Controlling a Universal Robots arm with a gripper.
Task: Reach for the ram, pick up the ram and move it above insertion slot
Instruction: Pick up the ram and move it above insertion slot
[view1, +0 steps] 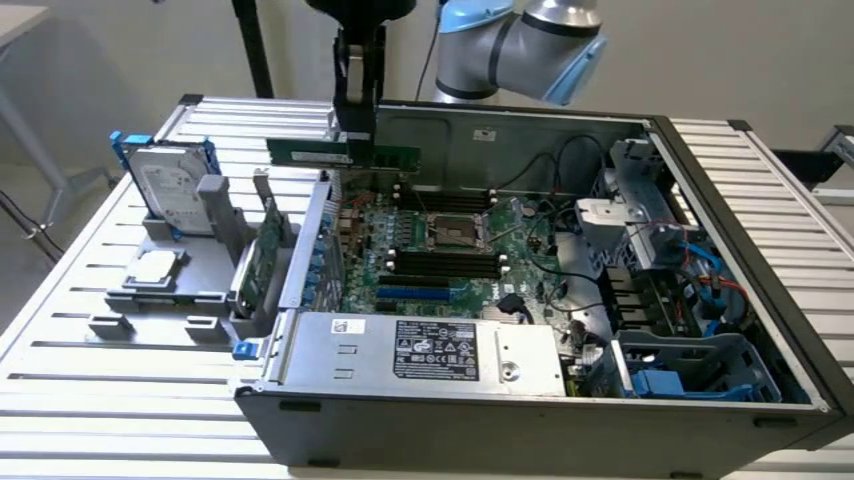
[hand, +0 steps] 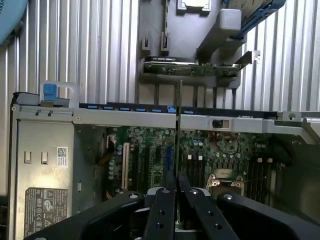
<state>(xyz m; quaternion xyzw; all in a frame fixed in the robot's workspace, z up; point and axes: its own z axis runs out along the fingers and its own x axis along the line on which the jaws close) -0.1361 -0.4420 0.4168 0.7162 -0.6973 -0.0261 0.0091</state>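
One ram (view1: 344, 153) is held edge-on by the gripper (view1: 355, 128), clamped shut on it above the open computer case (view1: 534, 420)'s rim, and could be tilted or dropped if the narrow grip slips.

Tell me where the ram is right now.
In the exterior view the ram hangs level in the shut tool, above the open computer case, over its rear wall toward the exterior view's left, above the motherboard.

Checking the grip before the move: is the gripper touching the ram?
Touching. In the wrist view the gripper fingers press on both faces of the ram, seen edge-on between them.
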